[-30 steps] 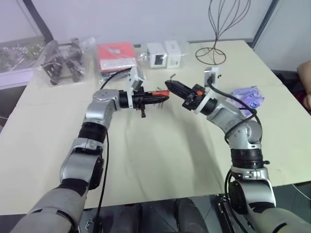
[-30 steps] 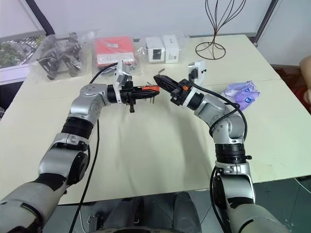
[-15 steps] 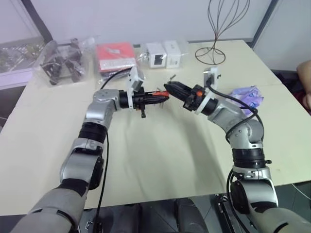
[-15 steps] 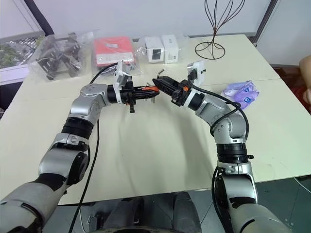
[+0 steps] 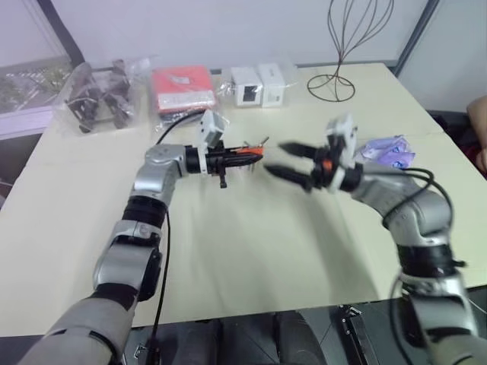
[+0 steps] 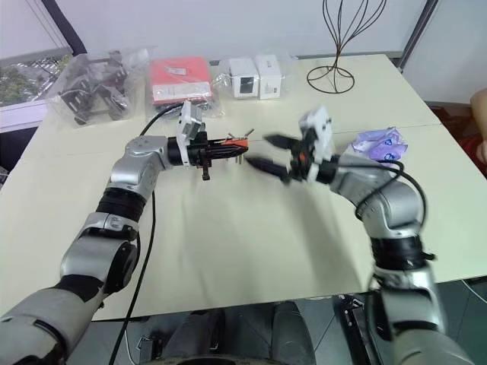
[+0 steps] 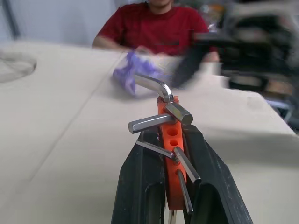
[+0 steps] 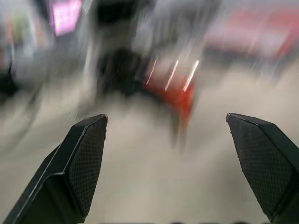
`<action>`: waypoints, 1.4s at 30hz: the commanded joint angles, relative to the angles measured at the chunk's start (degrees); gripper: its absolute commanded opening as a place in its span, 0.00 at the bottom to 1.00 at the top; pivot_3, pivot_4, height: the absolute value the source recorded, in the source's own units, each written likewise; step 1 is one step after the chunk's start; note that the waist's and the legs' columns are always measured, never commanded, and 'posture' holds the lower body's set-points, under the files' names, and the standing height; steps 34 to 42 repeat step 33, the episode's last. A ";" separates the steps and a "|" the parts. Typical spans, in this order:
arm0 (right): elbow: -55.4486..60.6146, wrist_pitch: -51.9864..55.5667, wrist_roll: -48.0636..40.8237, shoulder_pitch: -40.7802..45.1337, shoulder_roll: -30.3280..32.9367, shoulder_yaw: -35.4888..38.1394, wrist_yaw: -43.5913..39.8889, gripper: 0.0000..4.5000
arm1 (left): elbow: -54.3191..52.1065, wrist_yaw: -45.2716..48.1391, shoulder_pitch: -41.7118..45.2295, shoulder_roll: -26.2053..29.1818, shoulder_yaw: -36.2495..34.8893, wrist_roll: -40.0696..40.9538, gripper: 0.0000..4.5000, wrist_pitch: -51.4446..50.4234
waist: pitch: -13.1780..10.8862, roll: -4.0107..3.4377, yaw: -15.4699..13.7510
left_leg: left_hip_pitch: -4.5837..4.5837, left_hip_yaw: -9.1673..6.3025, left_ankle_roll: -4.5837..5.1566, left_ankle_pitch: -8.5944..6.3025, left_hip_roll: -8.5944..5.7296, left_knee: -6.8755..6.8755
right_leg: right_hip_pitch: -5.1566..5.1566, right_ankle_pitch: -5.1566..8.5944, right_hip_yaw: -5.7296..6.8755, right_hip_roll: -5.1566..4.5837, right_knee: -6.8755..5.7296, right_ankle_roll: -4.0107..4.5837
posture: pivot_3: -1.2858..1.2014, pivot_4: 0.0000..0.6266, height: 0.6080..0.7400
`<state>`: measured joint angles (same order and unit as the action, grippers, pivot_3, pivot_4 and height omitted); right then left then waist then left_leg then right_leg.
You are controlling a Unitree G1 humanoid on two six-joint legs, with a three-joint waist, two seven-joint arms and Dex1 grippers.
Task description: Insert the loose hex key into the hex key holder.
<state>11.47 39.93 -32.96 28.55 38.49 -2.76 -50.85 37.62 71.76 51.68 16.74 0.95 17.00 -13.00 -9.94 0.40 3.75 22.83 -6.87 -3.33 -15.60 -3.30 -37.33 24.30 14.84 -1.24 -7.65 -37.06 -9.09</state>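
Note:
My left gripper [image 5: 245, 155] points right above the table and is shut on the orange hex key holder [image 5: 248, 151]. In the left wrist view the holder [image 7: 169, 140] sits between the two black fingers, with several short keys sticking out. The loose hex key [image 7: 152, 84], a bare L-shaped rod, stands in the holder's far end, its bent arm [image 5: 262, 141] poking up. My right gripper [image 5: 286, 161] hovers just right of the holder, open and empty. Between its spread fingers [image 8: 86, 158] the holder [image 8: 181, 93] shows as a red blur.
A purple tissue pack [image 5: 388, 150] lies behind my right arm. Along the far edge sit a bag of dark parts [image 5: 99, 103], a red packet [image 5: 181, 85], white boxes [image 5: 255, 84] and a wire stand [image 5: 335, 76]. A person in a red shirt [image 7: 154, 23] sits at the table's right end.
My right gripper has opened and drawn back to the right and downward from the holder's tip. The loose hex key stays in the holder. My left gripper has sunk slightly.

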 commanded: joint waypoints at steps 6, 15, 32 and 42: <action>2.79 -11.12 11.58 -2.58 10.56 -1.52 -4.92 0.94 | -11.89 -9.19 -8.61 2.14 -2.63 5.11 0.00 -23.63 | -0.01 0.02 0.10 | -0.04 0.02 0.03 -0.02 0.02 -0.07 | 0.01 0.01 -0.01 0.01 0.00 -0.01 | 0.52 0.24 1.00; 1.25 -12.54 12.72 -2.57 8.94 -1.13 -4.74 0.95 | -6.21 -24.96 -8.53 0.51 -9.50 8.40 0.61 -40.53 | 0.01 0.06 -1.58 | -0.04 0.01 -0.03 0.01 0.01 -0.31 | -0.13 0.01 0.00 -0.01 0.00 -0.01 | 0.52 0.24 1.00; -0.52 -12.10 11.43 -4.57 5.74 3.42 -2.07 0.95 | -48.60 -39.57 -22.81 6.40 -9.85 6.15 0.98 -27.36 | -0.01 0.17 -3.35 | -0.41 0.10 -0.06 0.00 0.06 -0.09 | -0.56 -0.02 -0.13 -0.01 0.46 0.00 | 0.52 0.24 1.00; -0.36 -12.07 11.32 -4.62 4.94 3.87 -1.22 0.95 | -49.79 -40.06 -23.43 6.21 -10.07 6.13 0.98 -26.55 | -0.01 0.17 -3.35 | -0.41 0.10 -0.08 0.01 0.04 -0.10 | -0.61 -0.02 -0.13 -0.03 0.52 0.00 | 0.52 0.24 1.00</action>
